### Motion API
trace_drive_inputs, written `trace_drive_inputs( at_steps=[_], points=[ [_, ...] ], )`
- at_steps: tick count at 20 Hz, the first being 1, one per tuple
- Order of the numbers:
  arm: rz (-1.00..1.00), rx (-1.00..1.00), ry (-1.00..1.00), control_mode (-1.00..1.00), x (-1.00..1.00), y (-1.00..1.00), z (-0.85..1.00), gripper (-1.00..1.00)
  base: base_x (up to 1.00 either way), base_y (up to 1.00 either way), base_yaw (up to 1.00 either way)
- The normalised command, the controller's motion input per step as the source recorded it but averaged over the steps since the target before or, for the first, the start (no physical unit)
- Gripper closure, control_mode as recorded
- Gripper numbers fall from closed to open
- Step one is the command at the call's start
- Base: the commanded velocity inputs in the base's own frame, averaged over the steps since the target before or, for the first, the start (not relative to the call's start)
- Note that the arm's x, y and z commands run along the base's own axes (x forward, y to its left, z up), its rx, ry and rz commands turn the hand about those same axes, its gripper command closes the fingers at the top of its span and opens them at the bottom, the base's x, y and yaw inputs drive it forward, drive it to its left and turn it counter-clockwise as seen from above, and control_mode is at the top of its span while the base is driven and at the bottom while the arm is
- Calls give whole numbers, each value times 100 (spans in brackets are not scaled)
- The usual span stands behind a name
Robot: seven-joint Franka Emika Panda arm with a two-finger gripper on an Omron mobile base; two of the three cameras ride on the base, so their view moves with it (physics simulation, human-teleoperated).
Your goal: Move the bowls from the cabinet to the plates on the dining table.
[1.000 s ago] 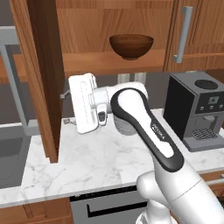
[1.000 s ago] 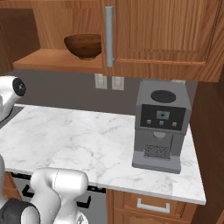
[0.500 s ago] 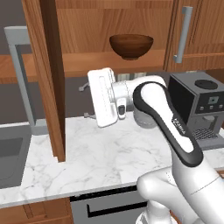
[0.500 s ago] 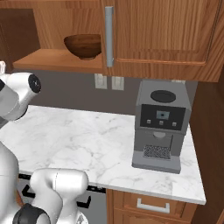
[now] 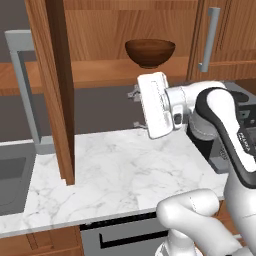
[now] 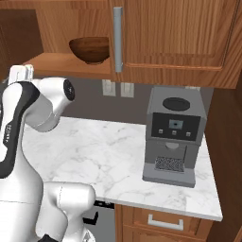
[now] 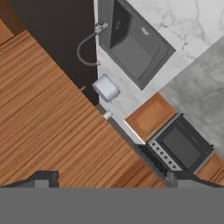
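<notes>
Cabinet (image 5: 115, 35): door open, wooden shelf exposed. Marble counter (image 5: 120, 170) below it; coffee machine (image 6: 174, 137) at its 3 o'clock end. Brown bowl (image 5: 150, 52) rests upright on the shelf. Gripper (image 5: 136, 109), at the bowl's 6 o'clock: jaws spread wide, empty.

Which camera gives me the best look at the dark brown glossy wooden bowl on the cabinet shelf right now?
The left base view: the dark brown glossy wooden bowl sits whole and unobstructed on the wooden cabinet shelf, above the open gripper. The right base view shows it too, about the same size, but its right side is cut off by the cabinet door with the grey bar handle. The hand view looks elsewhere, across wood grain.
</notes>
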Motion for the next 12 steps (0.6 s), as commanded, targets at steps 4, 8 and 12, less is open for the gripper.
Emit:
trace_drive_inputs(
  at_steps=[4,8,12],
  points=[
    [21,-23,-4,-100,-28,-33,1,-100,0,0,0],
    [25,-30,-10,-100,-50,-27,0,-100,0,0,0],
    [21,-24,-13,-100,-56,-47,-3,-100,0,0,0]
  ],
)
